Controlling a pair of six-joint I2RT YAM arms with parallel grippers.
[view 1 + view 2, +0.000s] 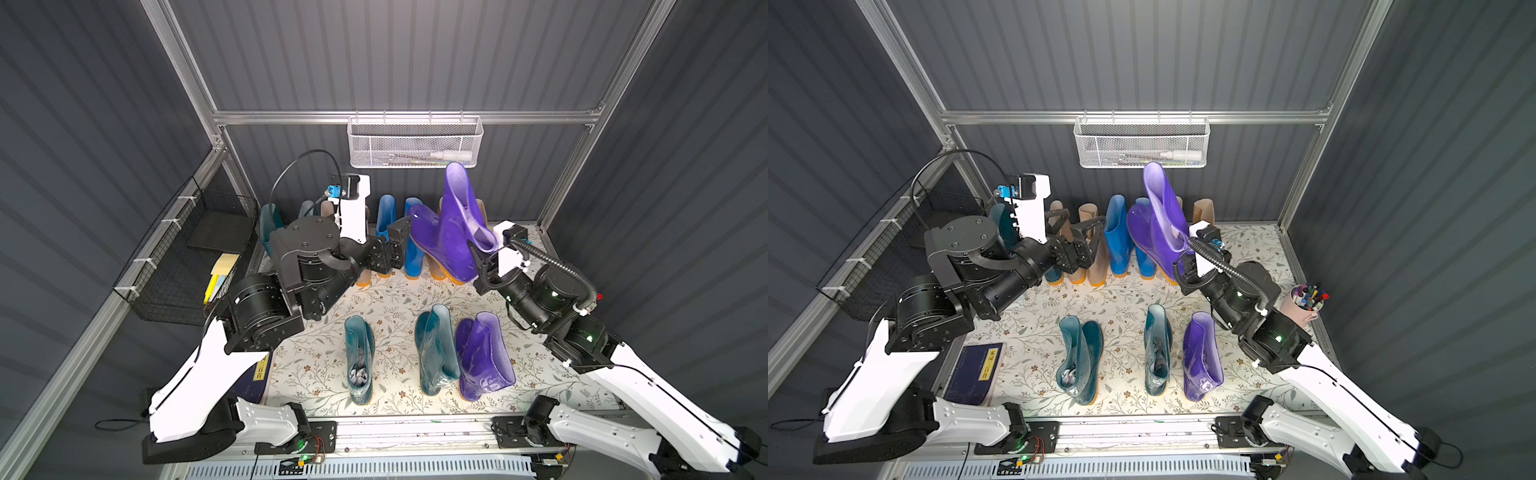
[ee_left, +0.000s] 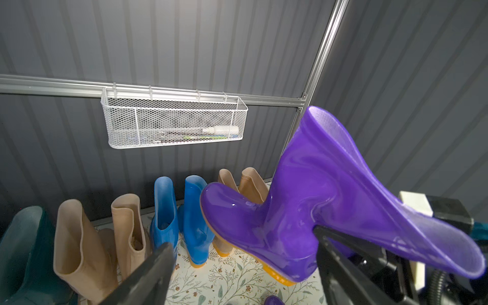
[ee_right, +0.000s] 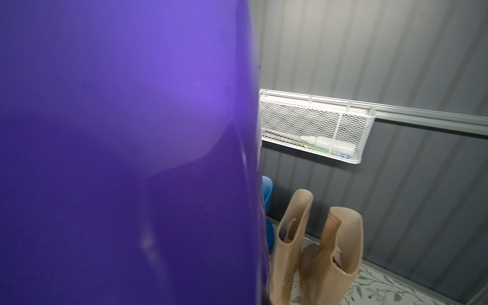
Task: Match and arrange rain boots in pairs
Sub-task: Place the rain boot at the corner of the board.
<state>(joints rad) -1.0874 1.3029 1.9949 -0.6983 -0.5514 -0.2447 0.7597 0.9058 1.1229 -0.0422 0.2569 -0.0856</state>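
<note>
My right gripper [image 1: 482,249] is shut on the shaft rim of a purple rain boot [image 1: 451,232], which it holds tilted at the back row, toe raised beside the two blue boots [image 2: 196,216]. That boot fills the right wrist view [image 3: 132,158] and hides the fingertips. My left gripper [image 2: 243,253] stands open just left of the boot's toe with nothing between its fingers [image 2: 155,269]. Beige boots [image 2: 79,250] and two teal ones [image 2: 23,250] stand in the back row. In front stand two teal boots [image 1: 359,361] [image 1: 434,349] and another purple boot [image 1: 482,357].
A white mesh basket [image 1: 415,143] hangs on the back wall above the row. A black wire basket [image 1: 199,257] is fixed at the left side. A cup of pens [image 1: 1306,305] stands at the right edge and a dark blue book [image 1: 976,372] lies front left on the floral mat [image 1: 386,299].
</note>
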